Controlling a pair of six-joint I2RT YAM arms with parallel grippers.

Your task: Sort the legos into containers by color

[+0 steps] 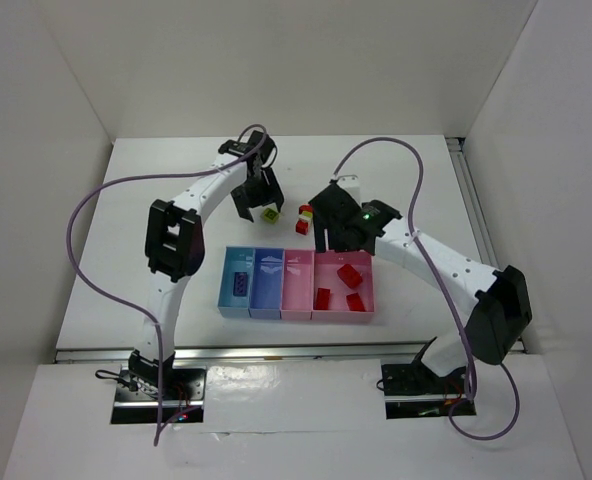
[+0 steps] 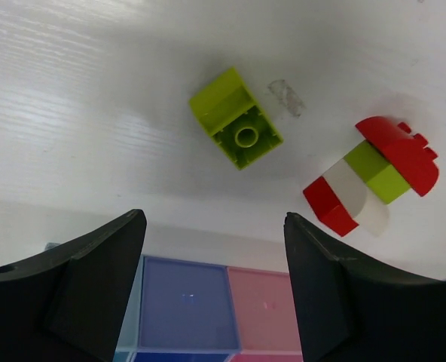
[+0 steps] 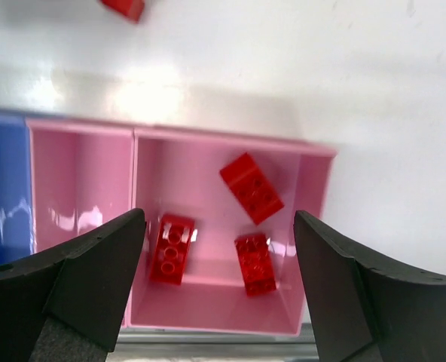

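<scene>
The yellow-green brick is the piece I'm after. It lies loose on the white table, just beyond the row of trays, with its hollow underside tipped up toward the left wrist camera. It sits straight ahead of the left gripper, whose fingers are spread wide with nothing between them, and it falls roughly within the gap between them. Its edges run diagonally to the line between the fingers, so I judge the wrist needs a twist before the pads can meet flat faces. Beside it, toward the right arm's side and not touching it, is a small stack of red, yellow-green and pale pieces joined together. There is bare table between the two, enough I think for a finger to come down without nudging the stack. The left arm is clearly the nearer one. The right gripper hangs over the wide pink tray, also spread and carrying nothing, with three red bricks lying in the tray below it. Further left in the row, the light blue tray holds a dark blue brick. White walls close in the table on three sides, well clear of the work.
</scene>
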